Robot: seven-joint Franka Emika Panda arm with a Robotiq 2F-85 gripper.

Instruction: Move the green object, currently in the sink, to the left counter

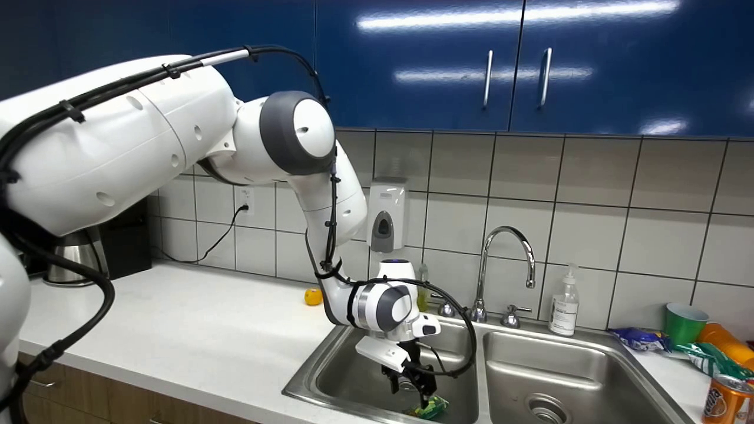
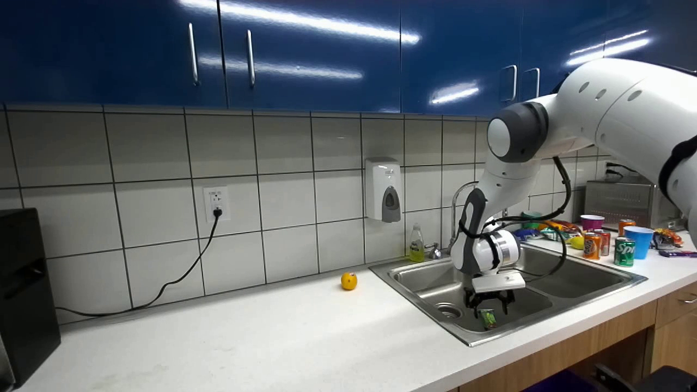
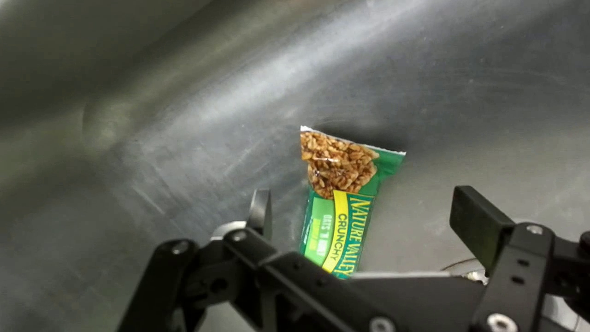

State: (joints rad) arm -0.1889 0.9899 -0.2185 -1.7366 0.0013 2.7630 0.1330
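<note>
The counter (image 1: 177,330) I'm bound for runs left of the sink (image 1: 483,371); in the sink's left basin (image 1: 353,383) lies the green snack bar (image 3: 342,203), my end effector (image 3: 366,213) poised over it, spread wide and empty. I judge the snack bar light, slick-wrapped, stiff yet crumbly, so I'd pinch gently across its middle, avoiding the flat sealed end (image 3: 357,148).

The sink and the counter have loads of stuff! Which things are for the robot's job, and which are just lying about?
For the job:
green snack packet, lying in the sink
pincer, open, not holding it yet
left counter, where the packet should go

Just lying about:
small round orange thing
blue cup
green soda can
bottle of yellow liquid
</note>
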